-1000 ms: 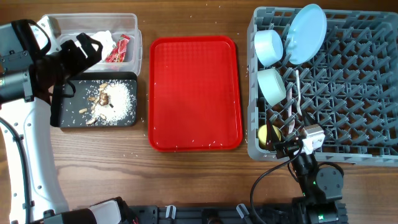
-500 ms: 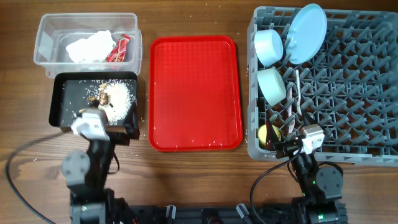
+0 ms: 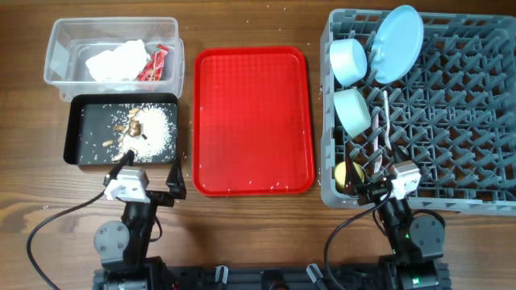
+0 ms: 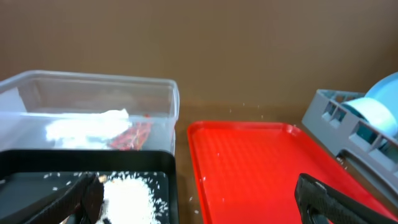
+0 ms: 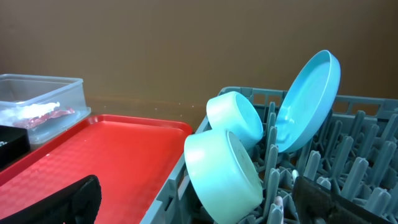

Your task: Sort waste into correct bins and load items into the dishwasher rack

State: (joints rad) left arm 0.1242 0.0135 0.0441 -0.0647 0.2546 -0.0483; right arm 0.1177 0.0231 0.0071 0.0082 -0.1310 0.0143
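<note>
Wood-grain tabletop carries everything. At the far-left corner the clear tub (image 3: 53, 48) holds the crumpled napkin (image 3: 113, 60) and the red wrapper (image 3: 153, 64). Just in front of it, the black tray (image 3: 85, 133) holds the rice (image 3: 157, 129) with brown scraps. The flat red tray (image 3: 252, 121) lies mid-table. The grey rack (image 3: 468, 121) fills the right edge. In the rack's left part the blue plate (image 3: 397, 44) stands on edge, two blue bowls (image 3: 348, 60) lie tipped beside it, the yellow cup (image 3: 348, 172) sits near the front corner and the white cutlery (image 3: 385, 117) stands among the pegs. The left gripper (image 4: 199, 208) rests at the near edge beside the black tray, fingers spread wide and holding nothing. The right gripper (image 5: 199, 205) sits at the rack's near-left corner, likewise spread and empty.
</note>
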